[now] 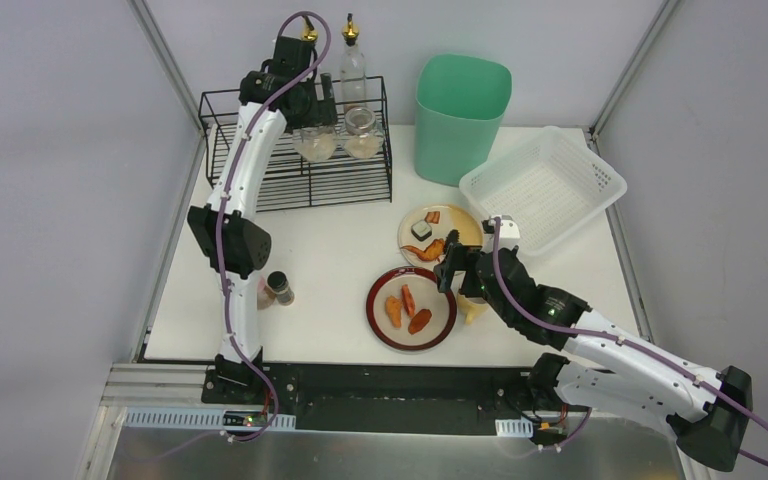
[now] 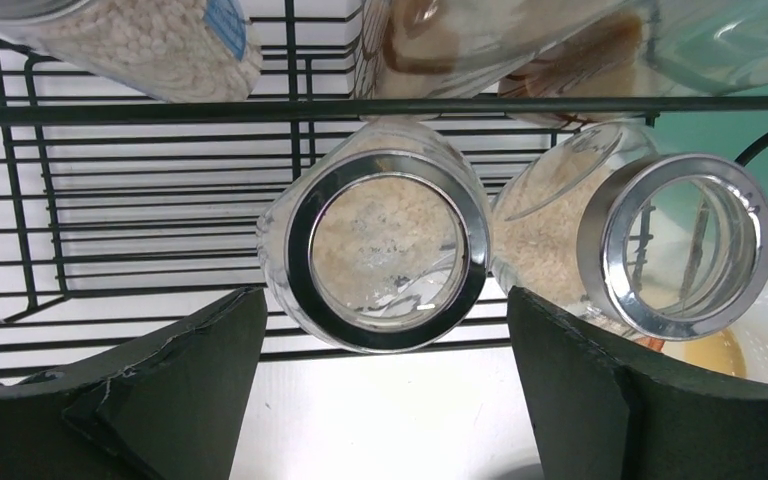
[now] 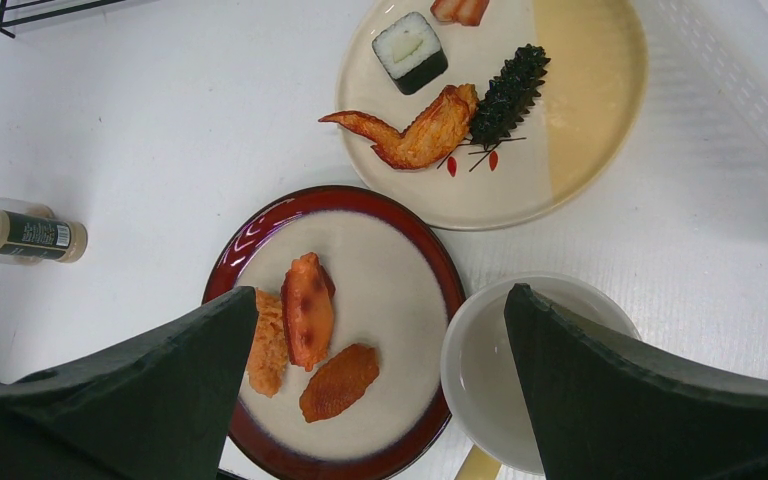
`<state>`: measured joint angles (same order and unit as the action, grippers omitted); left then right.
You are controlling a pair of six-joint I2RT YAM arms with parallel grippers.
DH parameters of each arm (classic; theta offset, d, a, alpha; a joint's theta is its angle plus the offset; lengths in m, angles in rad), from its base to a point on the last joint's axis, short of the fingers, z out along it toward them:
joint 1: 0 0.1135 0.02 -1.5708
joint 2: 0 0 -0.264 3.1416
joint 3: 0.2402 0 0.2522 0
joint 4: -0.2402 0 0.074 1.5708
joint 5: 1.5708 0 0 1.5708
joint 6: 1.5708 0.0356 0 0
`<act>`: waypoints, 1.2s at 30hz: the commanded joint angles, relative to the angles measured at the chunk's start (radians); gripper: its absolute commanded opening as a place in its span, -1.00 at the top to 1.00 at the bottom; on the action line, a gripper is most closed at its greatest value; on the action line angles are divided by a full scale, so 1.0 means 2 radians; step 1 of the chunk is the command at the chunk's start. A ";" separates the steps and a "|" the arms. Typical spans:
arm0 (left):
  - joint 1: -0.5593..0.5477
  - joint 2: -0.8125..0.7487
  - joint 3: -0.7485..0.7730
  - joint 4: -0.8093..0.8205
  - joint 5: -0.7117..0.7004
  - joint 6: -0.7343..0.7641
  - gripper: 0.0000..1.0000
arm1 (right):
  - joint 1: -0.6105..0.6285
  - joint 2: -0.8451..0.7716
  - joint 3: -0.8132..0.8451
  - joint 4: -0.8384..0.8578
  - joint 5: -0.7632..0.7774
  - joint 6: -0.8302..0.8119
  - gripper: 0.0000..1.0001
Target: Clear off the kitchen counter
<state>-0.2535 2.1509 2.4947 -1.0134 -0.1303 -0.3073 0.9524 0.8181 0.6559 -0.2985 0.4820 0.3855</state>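
Observation:
The white kitchen counter point(image 1: 332, 255) carries a red-rimmed plate point(image 1: 378, 322) with three orange food pieces, a cream plate point(image 1: 467, 226) with sushi and a wing, a white cup point(image 3: 480, 370) and a small spice bottle point(image 1: 280, 288). My right gripper point(image 1: 450, 270) hovers open above the red-rimmed plate point(image 3: 260, 235) and the cup, its jaws point(image 3: 380, 293) holding nothing. My left gripper point(image 1: 310, 100) is at the black wire rack point(image 1: 260, 180), open point(image 2: 385, 297), just in front of a glass jar point(image 2: 385, 245) standing upright. A second jar point(image 2: 675, 245) stands to its right.
A green bin point(image 1: 462, 115) stands at the back, and a white mesh basket point(image 1: 600, 185) sits at the right. Two tall bottles point(image 1: 352, 60) stand in the back of the rack. A pale object point(image 1: 264, 294) lies beside the spice bottle.

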 commanded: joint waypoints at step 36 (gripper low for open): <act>-0.092 -0.579 -0.676 0.038 -0.219 -0.171 -0.98 | 0.000 0.012 0.007 0.009 -0.063 -0.006 -0.98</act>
<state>-0.4324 1.0416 1.1912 -0.9260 -0.4889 -0.5564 0.9524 0.8341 0.6559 -0.3019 0.3763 0.3801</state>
